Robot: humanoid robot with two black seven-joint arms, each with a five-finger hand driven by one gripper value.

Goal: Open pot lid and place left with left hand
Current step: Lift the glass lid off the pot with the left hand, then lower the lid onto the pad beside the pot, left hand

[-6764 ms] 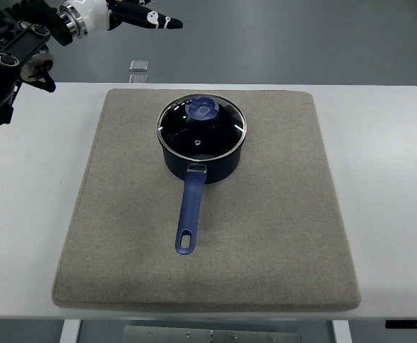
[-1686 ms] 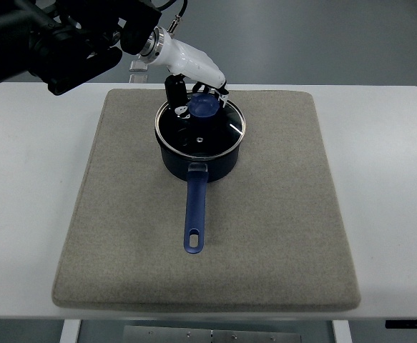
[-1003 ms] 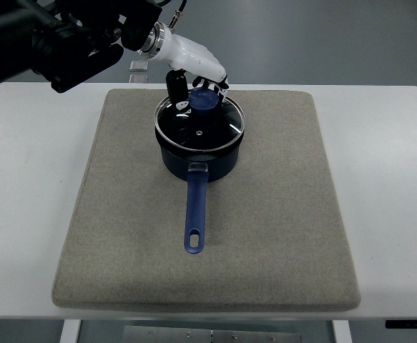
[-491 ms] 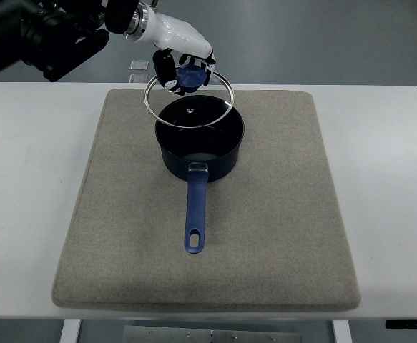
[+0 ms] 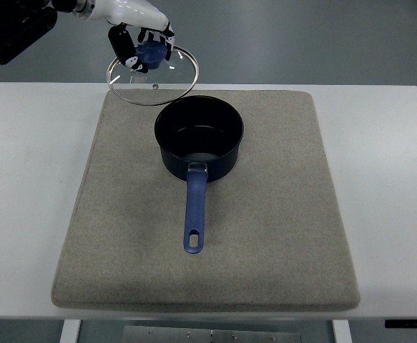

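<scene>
Clearly the lid (image 5: 153, 78) is glass inside a thin metal rim, so it reads as stiff, fairly light, slick on its face and breakable if dropped or knocked; the blue knob (image 5: 149, 53) at its centre is the sensible place to take it, and that is where the left hand (image 5: 142, 44) has it, fingers clamped around the knob from above. It hangs in the air, clear of the pot (image 5: 199, 138), over the far left corner of the grey mat (image 5: 265, 236) and partly beyond the mat's far edge. Being round, the lid has no long axis; its disc looks tilted, the near rim dropping toward the pot, though how steeply is hard to judge from above. A one-point hold on the knob probably lets the disc swing, so setting it down gently matters. The pot stands open on the mat, dark inside, its blue handle (image 5: 193, 214) pointing straight toward the bottom of the view. Mat and pot rest on the white surface (image 5: 22, 186), with bare room to the left. No right hand shows.
</scene>
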